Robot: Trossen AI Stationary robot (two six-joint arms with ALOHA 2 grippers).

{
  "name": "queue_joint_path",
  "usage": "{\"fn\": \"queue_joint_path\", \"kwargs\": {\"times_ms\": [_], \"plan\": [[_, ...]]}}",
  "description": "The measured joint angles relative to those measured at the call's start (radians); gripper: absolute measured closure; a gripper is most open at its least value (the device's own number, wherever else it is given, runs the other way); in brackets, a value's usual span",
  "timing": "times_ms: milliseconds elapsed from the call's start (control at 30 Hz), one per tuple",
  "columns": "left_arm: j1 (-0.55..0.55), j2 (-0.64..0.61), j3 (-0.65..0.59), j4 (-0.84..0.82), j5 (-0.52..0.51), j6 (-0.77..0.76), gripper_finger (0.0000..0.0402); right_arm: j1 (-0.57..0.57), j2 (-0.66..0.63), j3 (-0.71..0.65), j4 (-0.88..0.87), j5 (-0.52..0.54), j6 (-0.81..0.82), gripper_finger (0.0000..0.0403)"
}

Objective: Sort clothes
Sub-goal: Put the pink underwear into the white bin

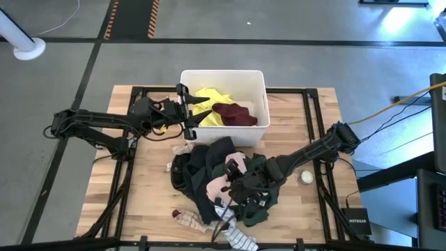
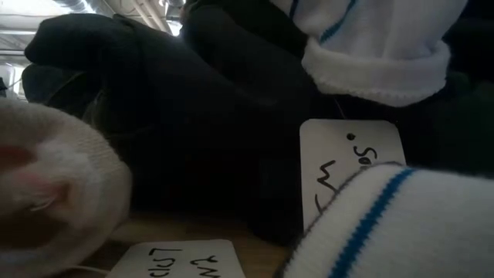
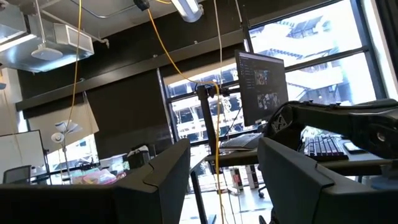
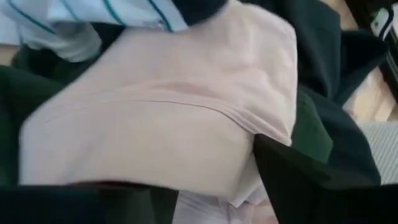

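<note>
Clothes [image 1: 216,178] are so tangled the right gripper [image 1: 233,183], can't tell its fingers, could drag 2 up while left gripper [image 1: 187,111] waits spread.

One bin [image 1: 261,87], two garments [image 1: 233,113] inside

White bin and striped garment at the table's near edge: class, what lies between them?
In the high view, between the white bin and the striped garment, black and dark green clothes are heaped, with a pale pink garment.
</note>
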Motion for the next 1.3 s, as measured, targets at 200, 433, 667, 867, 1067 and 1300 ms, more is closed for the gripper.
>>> {"fn": "queue_joint_path", "kwargs": {"times_ms": [200,433,667,867,1067,1300], "plan": [[0.000,0.000,0.000,-0.002,0.000,0.003,0.0219,-0.011,0.000,0.000,-0.070,0.038,0.041,0.0308],[0.000,0.000,0.000,-0.002,0.000,0.000,0.0219,-0.017,-0.027,0.000,-0.153,0.077,0.147,0.0381],[0.000,0.000,0.000,-0.002,0.000,0.000,0.0219,-0.018,-0.165,0.000,-0.185,0.160,0.214,0.0394],[0.000,0.000,0.000,-0.002,0.000,0.000,0.0219,-0.029,-0.319,0.000,-0.179,0.285,0.247,0.0385],[0.000,0.000,0.000,-0.002,0.000,0.000,0.0219,-0.099,-0.467,0.000,-0.096,0.356,0.250,0.0394],[0.000,0.000,0.000,-0.001,0.000,0.000,0.0219,-0.244,-0.576,0.000,0.106,0.356,0.191,0.0389]]}}
